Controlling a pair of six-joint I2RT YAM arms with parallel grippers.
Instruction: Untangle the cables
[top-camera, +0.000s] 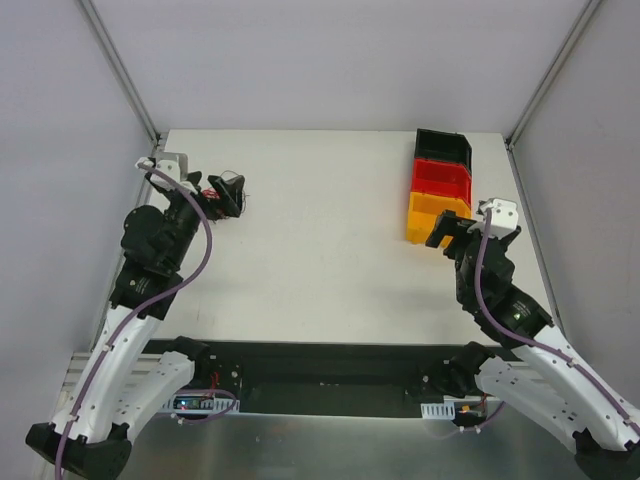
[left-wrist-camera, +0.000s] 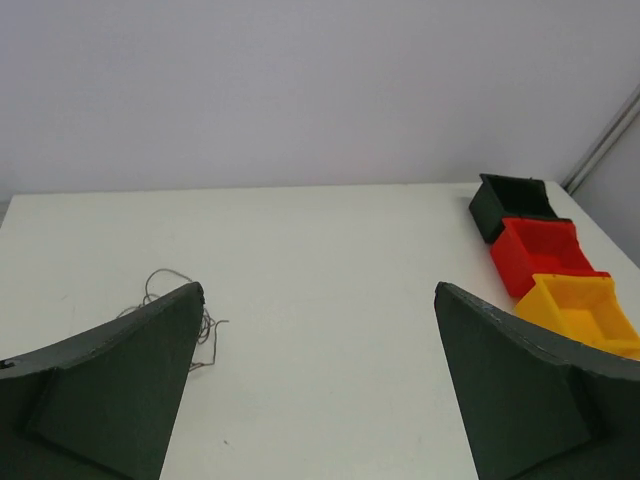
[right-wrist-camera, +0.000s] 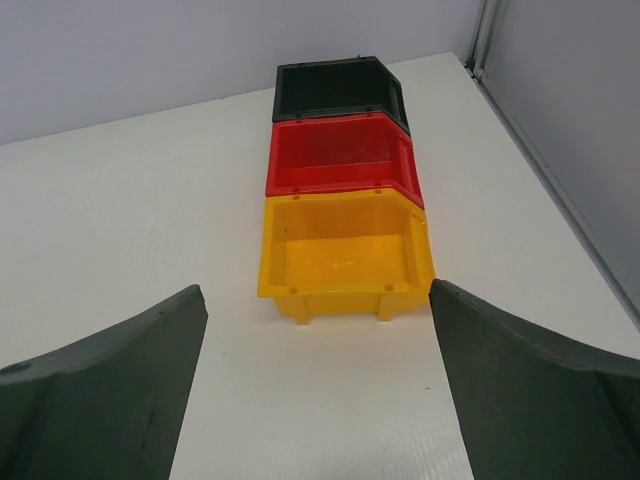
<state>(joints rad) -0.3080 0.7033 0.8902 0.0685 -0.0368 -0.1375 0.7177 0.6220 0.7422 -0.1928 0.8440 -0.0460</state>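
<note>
**A:** Left arm, pose?
**B:** It is stretched forward along the table's left edge, toward the far-left corner. The left gripper is held high and pointed across the surface.

**A:** Its jaws?
**B:** They are spread wide and nothing is held between them.

**A:** The cables?
**B:** A small loose tangle of thin dark strands is seen lying flat on the table by that gripper. Part of it is hidden behind one finger. The finger does not touch the strands. In the top view the tangle is placed at the far left, well apart from the bins.

**A:** Right arm?
**B:** It is bent at the elbow on the right side, with the right gripper aimed at the near wall of the yellow bin.

**A:** Jaws there?
**B:** They are also parted wide, with nothing gripped or touched.

**A:** Bins?
**B:** Three are set in a touching row: the yellow bin nearest, the red bin next and the black bin farthest.
</note>
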